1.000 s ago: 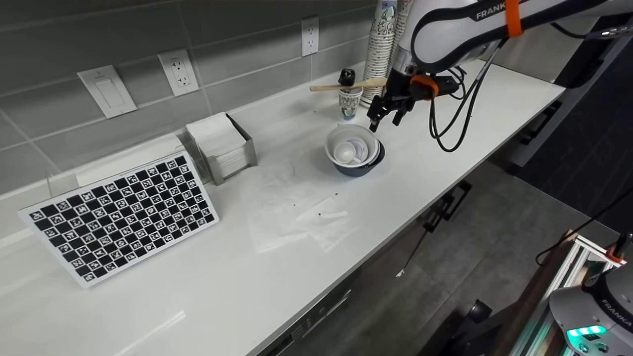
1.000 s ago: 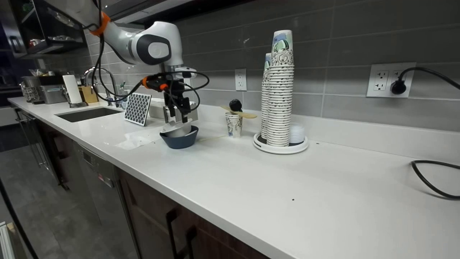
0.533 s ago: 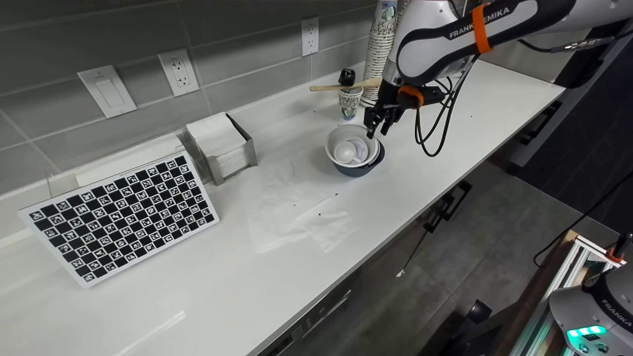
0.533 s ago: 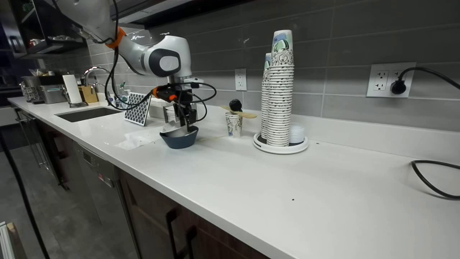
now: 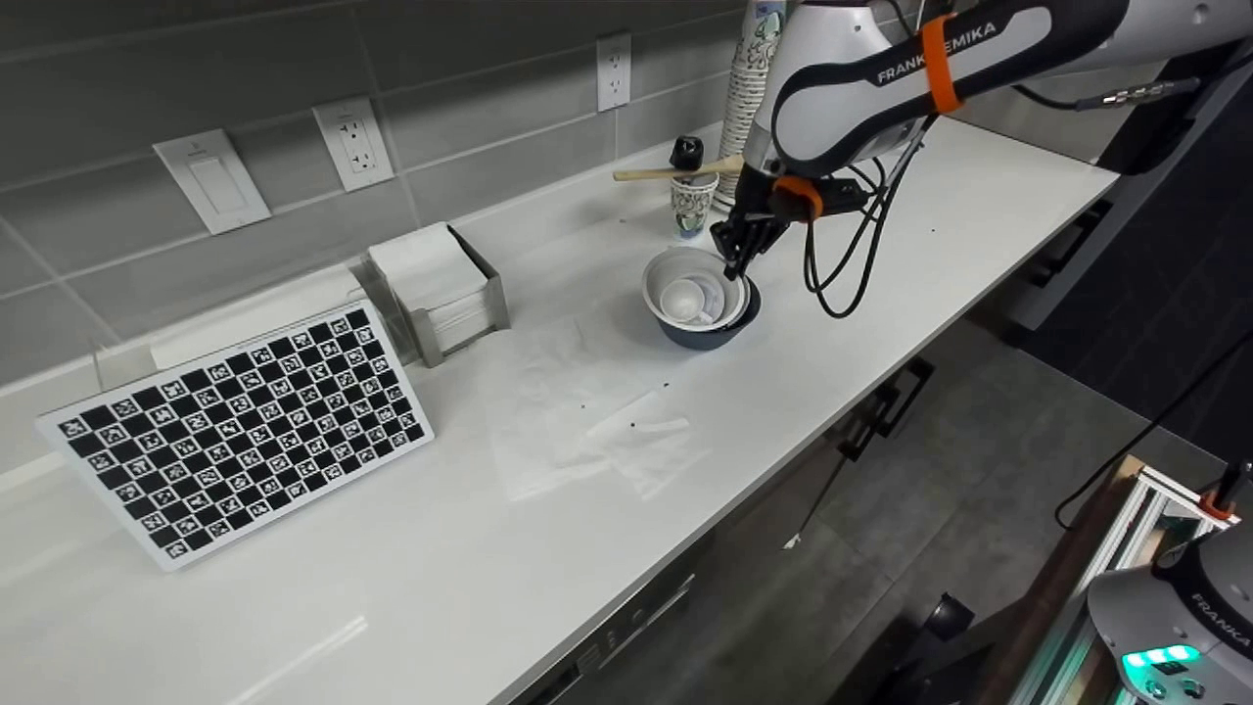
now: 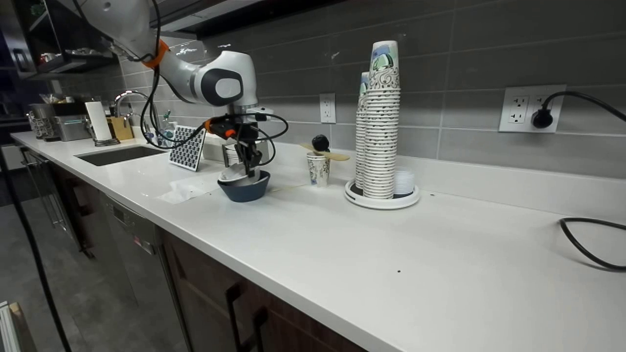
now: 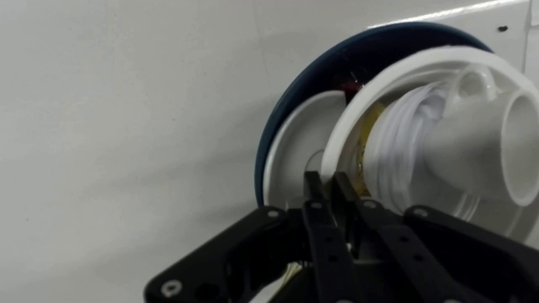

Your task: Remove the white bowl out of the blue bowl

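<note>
The white bowl (image 7: 336,147) sits tilted inside the blue bowl (image 7: 362,50), which rests on the counter in both exterior views. My gripper (image 7: 326,174) is shut on the white bowl's rim, one finger outside the wall and one inside. In an exterior view the gripper (image 5: 739,272) reaches the rim from above; in an exterior view its tips (image 6: 247,172) are down at the bowls. The white bowl carries a white cup (image 7: 467,143) on its side and a stack of pale lids or dishes (image 7: 385,147). A pale dish (image 7: 286,155) lies between the two bowls.
A paper cup (image 5: 690,211) with a wooden utensil stands just behind the bowls, near tall stacked paper cups (image 6: 384,137). A napkin holder (image 5: 440,294) and a checkered board (image 5: 240,431) are along the wall. Flat napkins (image 5: 597,431) lie on the counter.
My gripper has come down and across to the bowls, and its fingers have closed on the white bowl's rim. Both bowls have barely moved.
</note>
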You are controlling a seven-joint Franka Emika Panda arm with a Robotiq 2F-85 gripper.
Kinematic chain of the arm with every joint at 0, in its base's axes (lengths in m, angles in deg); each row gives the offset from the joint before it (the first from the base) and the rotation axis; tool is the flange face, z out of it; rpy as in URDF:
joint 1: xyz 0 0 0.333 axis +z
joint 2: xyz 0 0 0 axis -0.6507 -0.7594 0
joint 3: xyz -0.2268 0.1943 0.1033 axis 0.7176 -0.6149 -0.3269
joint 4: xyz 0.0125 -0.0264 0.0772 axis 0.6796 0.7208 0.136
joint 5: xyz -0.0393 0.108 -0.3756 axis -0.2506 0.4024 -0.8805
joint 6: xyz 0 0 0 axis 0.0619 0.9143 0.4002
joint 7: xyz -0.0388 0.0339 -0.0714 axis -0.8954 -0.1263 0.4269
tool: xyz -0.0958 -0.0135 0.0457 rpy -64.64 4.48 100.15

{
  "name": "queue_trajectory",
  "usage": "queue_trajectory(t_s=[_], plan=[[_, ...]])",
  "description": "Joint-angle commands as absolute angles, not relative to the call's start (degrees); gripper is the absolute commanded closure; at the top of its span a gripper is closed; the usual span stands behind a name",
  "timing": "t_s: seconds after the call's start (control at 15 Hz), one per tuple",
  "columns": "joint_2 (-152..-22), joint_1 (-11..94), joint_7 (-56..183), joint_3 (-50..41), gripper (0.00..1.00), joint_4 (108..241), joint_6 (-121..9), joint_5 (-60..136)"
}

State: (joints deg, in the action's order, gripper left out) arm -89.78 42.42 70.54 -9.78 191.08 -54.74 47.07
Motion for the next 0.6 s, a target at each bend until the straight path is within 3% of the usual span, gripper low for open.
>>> queue_trajectory(t_s=[0.0,0.13,0.4,0.47,0.53], plan=[[-90.6,43.0,72.0,-9.8,0.64,189.9,-54.2,48.1],[-90.7,42.8,72.2,-9.7,0.6,189.7,-54.2,48.5],[-91.0,42.0,71.7,-10.2,0.31,189.4,-53.5,51.1],[-91.2,41.8,71.5,-10.3,0.27,189.4,-53.4,51.9],[-91.5,41.7,71.2,-10.4,0.3,189.4,-53.3,53.1]])
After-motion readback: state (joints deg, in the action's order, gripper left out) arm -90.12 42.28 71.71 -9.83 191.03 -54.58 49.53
